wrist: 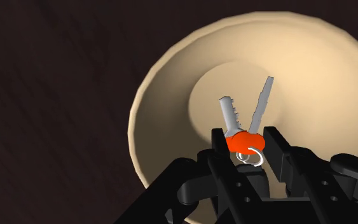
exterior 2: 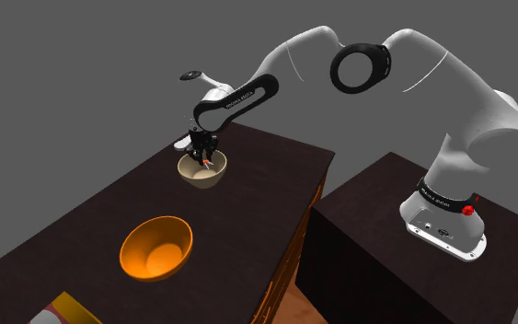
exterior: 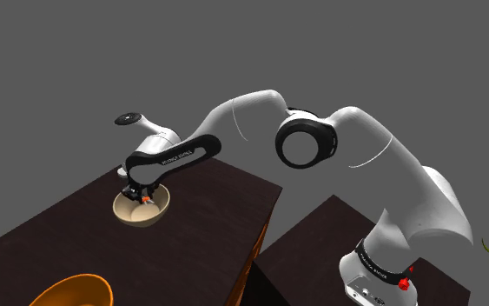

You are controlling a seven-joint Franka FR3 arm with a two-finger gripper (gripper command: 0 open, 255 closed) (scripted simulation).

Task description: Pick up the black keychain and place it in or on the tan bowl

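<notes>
Keychain (wrist: 241, 140): orange fob, two silver keys; likely light, stiff, slippery; fob best hold; tool (wrist: 245, 136) clenched on it above tan bowl (wrist: 147, 95).

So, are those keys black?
No, the keys have an orange top and grey blades.

The keychain (wrist: 243, 141) has an orange fob, a silver ring and two grey keys splayed apart. The gripper (wrist: 245, 135) clasps it over the centre of the bowl (wrist: 171, 95), which is tan, round and upright.
</notes>
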